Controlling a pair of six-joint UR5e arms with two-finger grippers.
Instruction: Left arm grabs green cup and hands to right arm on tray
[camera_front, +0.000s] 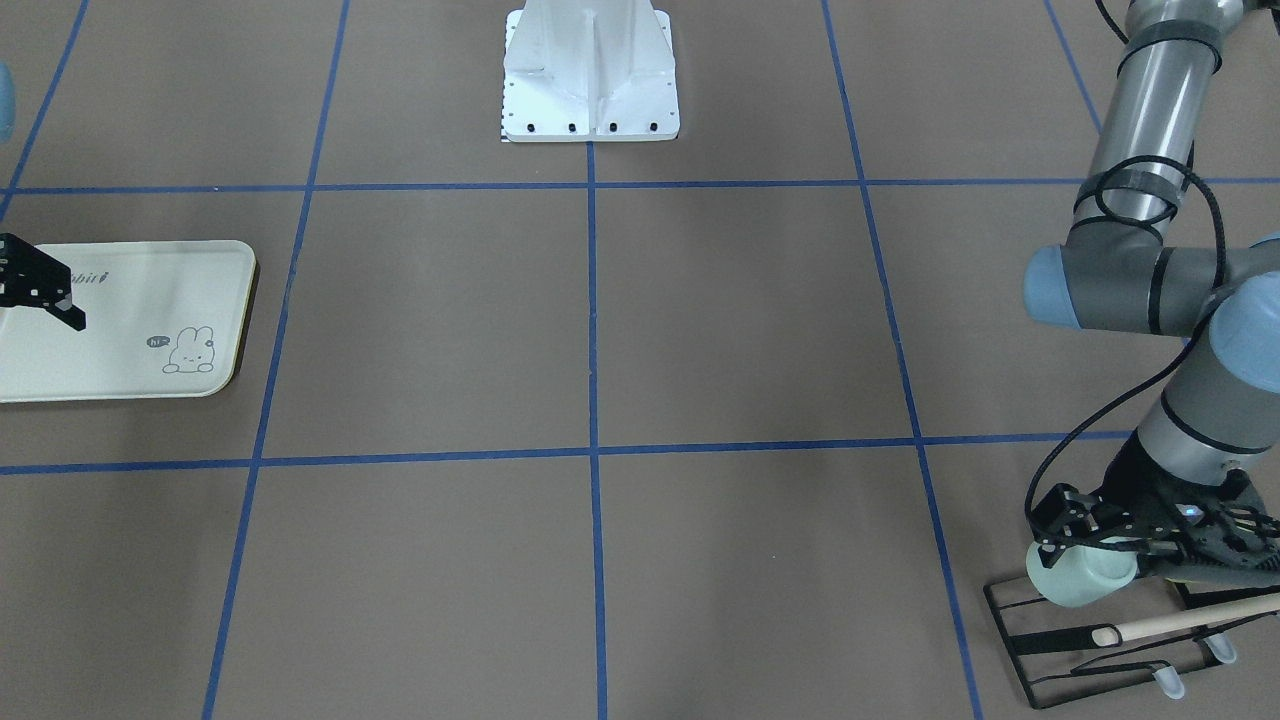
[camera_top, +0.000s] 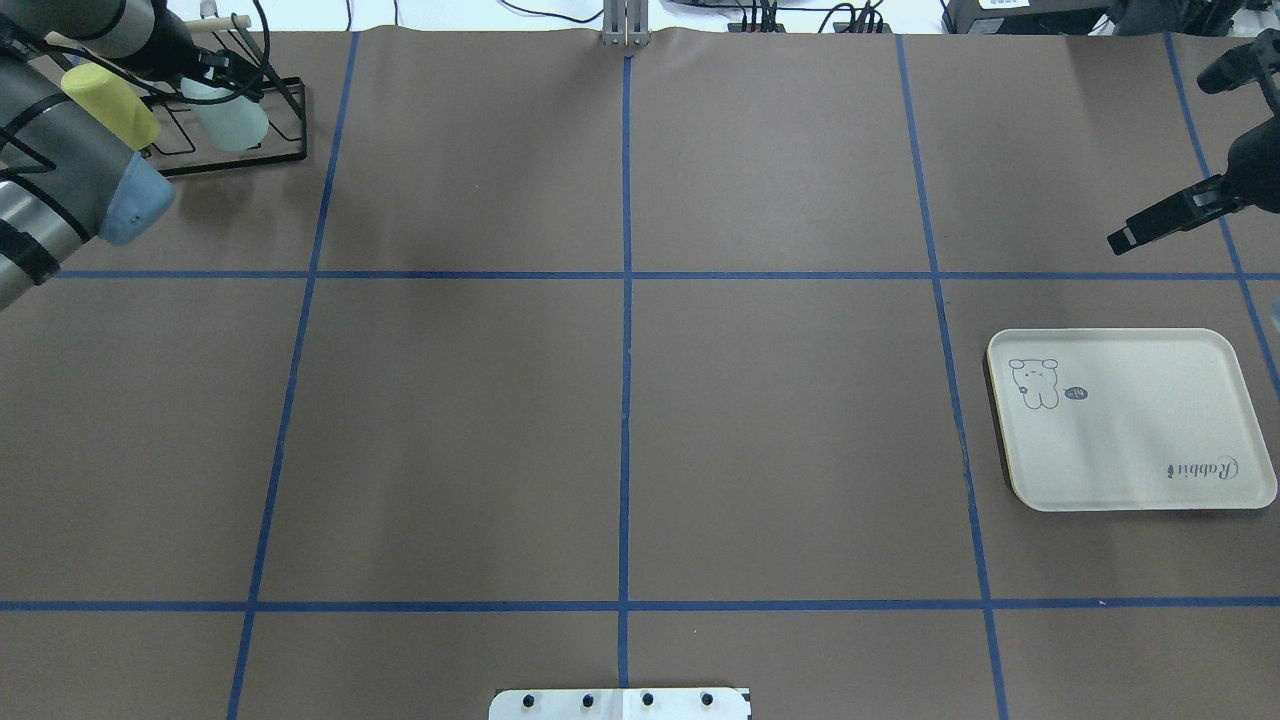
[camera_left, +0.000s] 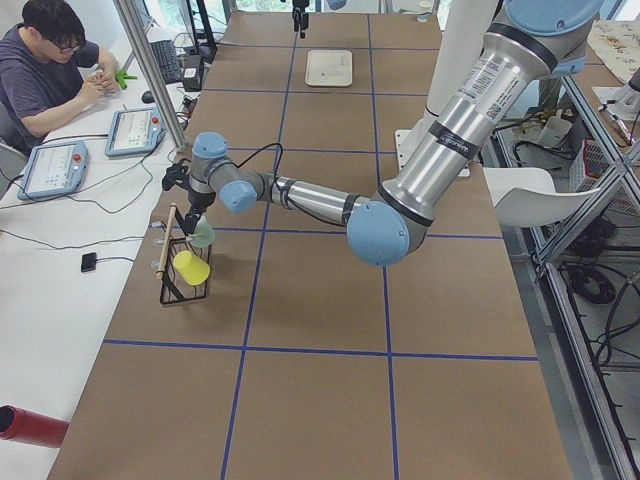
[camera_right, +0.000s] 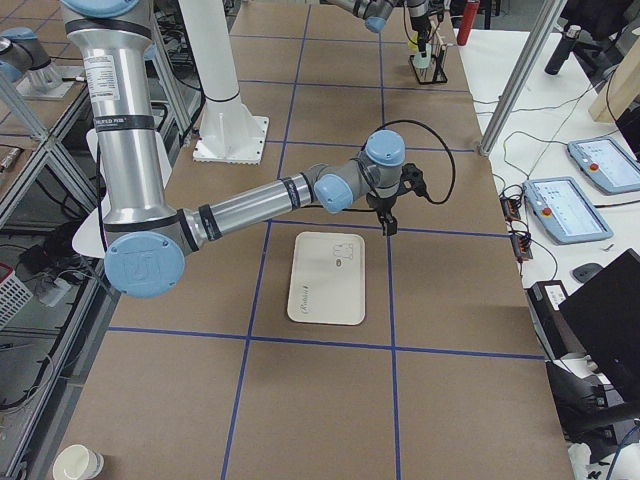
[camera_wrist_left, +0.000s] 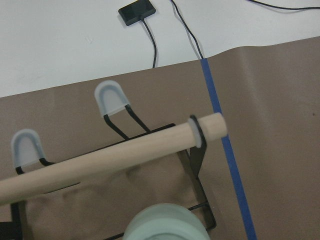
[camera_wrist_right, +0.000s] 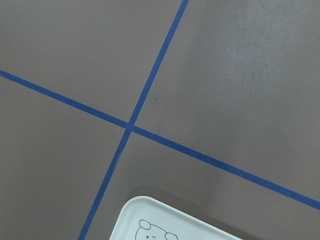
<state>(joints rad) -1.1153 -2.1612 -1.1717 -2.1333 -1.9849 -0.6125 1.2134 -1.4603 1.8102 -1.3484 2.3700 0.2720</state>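
The pale mint-green cup (camera_front: 1075, 585) lies tilted over the black wire rack (camera_front: 1010, 620) at the table's far left corner. It also shows in the overhead view (camera_top: 232, 120), the exterior left view (camera_left: 203, 235) and at the bottom of the left wrist view (camera_wrist_left: 165, 225). My left gripper (camera_front: 1050, 545) has its fingers along the cup's sides and is open. The cream Rabbit tray (camera_top: 1130, 440) lies flat on the right side. My right gripper (camera_top: 1125, 240) hangs above the table beyond the tray's far edge. It shows side-on, so I cannot tell its opening.
A yellow-green cup (camera_top: 110, 105) sits on the same rack beside the green cup. A wooden rod (camera_wrist_left: 110, 160) runs along the rack's top. The white robot base (camera_front: 590, 80) stands mid-table at the near edge. An operator (camera_left: 50, 60) sits beyond the table's far side.
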